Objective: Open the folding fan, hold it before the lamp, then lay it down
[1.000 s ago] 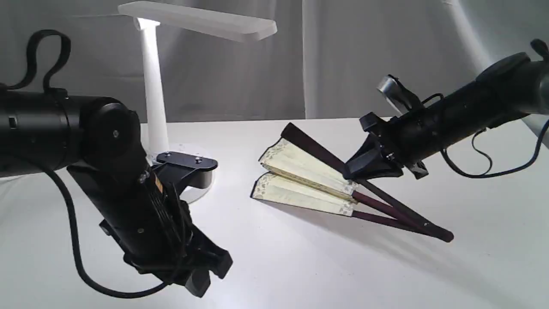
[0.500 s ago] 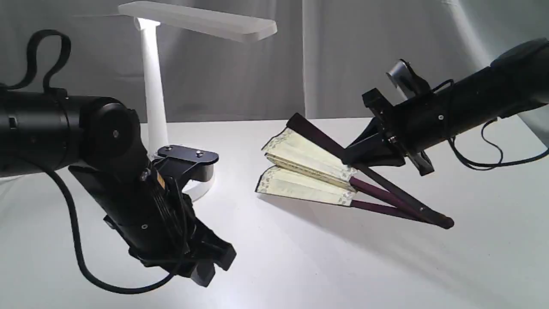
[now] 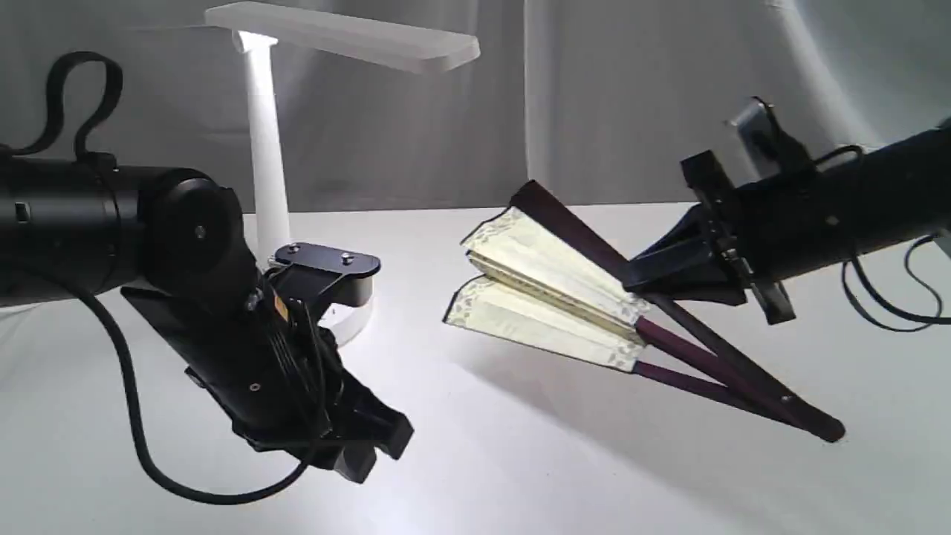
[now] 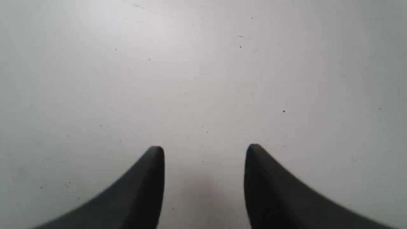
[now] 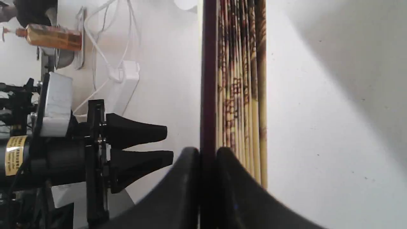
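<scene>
The folding fan (image 3: 550,297) is partly spread in two cream pleated stacks with dark maroon ribs. It is tilted, leaf end raised and pivot end (image 3: 828,429) low by the table. My right gripper (image 3: 640,279) is shut on its upper maroon guard; the right wrist view shows the guard (image 5: 209,79) pinched between the fingers, at my right gripper (image 5: 208,152). The white lamp (image 3: 267,171) stands lit at the back left, its bar head above. My left gripper (image 3: 371,453) hangs open over bare table, left of the fan and apart from it, empty in its own view (image 4: 205,151).
The lamp's round base (image 3: 349,319) sits just behind the left arm. A grey curtain (image 3: 631,96) closes the back. In the right wrist view, white cords and an adapter (image 5: 125,79) lie on the table, with an amber bottle (image 5: 52,37) at its far end.
The right gripper has risen and moved right, carrying the fan up and to the right by its guard. The left gripper has shifted slightly right and narrowed a little.
</scene>
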Available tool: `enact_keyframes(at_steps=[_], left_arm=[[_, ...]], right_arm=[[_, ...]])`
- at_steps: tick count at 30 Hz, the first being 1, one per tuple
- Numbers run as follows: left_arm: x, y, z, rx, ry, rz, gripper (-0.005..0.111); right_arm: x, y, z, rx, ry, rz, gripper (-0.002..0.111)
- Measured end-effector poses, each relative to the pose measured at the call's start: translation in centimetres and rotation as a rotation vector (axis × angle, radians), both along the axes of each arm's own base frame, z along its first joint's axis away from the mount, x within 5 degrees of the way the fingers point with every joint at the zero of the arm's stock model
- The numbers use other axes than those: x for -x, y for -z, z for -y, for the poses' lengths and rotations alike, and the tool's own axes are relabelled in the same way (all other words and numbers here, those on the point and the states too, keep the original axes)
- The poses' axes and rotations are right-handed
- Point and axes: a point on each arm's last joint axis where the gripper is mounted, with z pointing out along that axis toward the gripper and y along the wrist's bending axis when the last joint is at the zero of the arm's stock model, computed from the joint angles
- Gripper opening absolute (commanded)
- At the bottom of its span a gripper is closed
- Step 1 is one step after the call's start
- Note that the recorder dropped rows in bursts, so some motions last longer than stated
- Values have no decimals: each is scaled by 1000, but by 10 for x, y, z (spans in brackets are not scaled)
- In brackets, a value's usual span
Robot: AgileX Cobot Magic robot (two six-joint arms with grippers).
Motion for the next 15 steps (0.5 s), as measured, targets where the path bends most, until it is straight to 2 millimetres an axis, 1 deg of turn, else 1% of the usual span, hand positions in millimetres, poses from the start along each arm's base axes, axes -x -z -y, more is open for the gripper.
enact_keyframes(at_steps=[4,6,8,10,15], left_arm=[[0,-1,0,-1,21,9,39],[0,-3,0,2,27,16,39],[1,-7,-1,6,41,30,39],[3,-15,-1,14,58,55,39],[11,-34,-8,64,49,181,39]], right_arm=[[19,3,20,-27,59,7,0],[28,6,25,-39,74,12,0],[35,7,27,-50,79,25,0],[39,9,27,-60,85,30,0],[39,9,27,-76,92,49,0]])
